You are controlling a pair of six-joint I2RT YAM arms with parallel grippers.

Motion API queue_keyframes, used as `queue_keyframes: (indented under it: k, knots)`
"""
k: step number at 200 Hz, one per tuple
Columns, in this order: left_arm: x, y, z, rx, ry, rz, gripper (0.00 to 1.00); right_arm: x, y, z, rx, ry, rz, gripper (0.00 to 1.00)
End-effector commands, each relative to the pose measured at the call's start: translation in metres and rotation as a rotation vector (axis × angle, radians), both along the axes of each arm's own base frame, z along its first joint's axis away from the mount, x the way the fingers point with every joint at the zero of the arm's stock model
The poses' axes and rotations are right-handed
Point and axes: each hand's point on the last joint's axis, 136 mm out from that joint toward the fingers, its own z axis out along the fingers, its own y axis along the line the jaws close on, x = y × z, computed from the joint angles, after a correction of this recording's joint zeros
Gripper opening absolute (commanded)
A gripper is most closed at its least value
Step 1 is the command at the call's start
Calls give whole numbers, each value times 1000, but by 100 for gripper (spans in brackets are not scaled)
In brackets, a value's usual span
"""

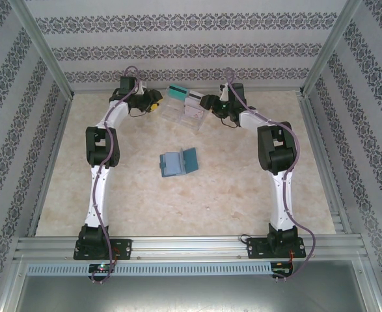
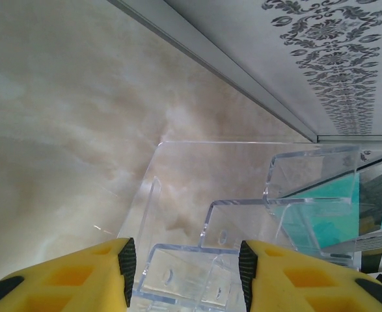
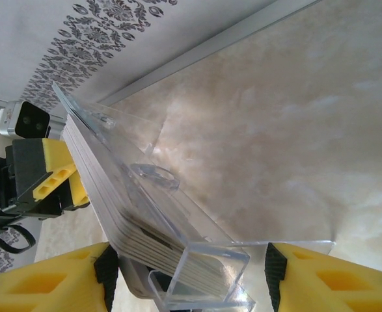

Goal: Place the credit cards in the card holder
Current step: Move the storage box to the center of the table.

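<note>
Both arms are stretched out to the far side of the table [image 1: 243, 195], one at either end of the clear tray [image 1: 185, 114]. The left gripper [image 2: 185, 276] has its yellow fingers apart with the tray's low wall filling the gap; pressing it or just straddling it, can't tell. The right gripper [image 3: 191, 276] is spread as well, with daylight between its right pad and the tray's end. The credit cards [image 3: 103, 188] stand on edge in that tray, a tight pale stack, with teal ones at its far side. The card holder [image 1: 179, 162] lies open mid-table, teal-blue, nearer than the tray and well apart from both grippers
</note>
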Motion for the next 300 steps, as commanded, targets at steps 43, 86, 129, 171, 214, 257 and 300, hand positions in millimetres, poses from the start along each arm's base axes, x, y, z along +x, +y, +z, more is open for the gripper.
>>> queue_keyframes:
  k: [43,86,129,171,214,257,300]
  knots:
    - [-46,-69,13,-34,0,-175,46,-16,21,4,24,-17,115,63]
    - [-92,-72,25,-61,1,-150,45,-40,18,4,13,-2,148,63]
    - [-140,-69,30,-60,15,-142,45,-75,14,2,18,40,185,63]
    - [-178,-59,30,19,44,-151,45,-128,14,-8,22,105,208,63]
    - [-200,-52,27,46,70,-136,45,-169,10,-13,-15,135,218,63]
    - [-203,-43,31,127,74,-137,45,-162,-18,29,-106,71,207,66]
    - [-204,-30,39,217,64,-105,48,-163,-44,60,-307,10,250,72]
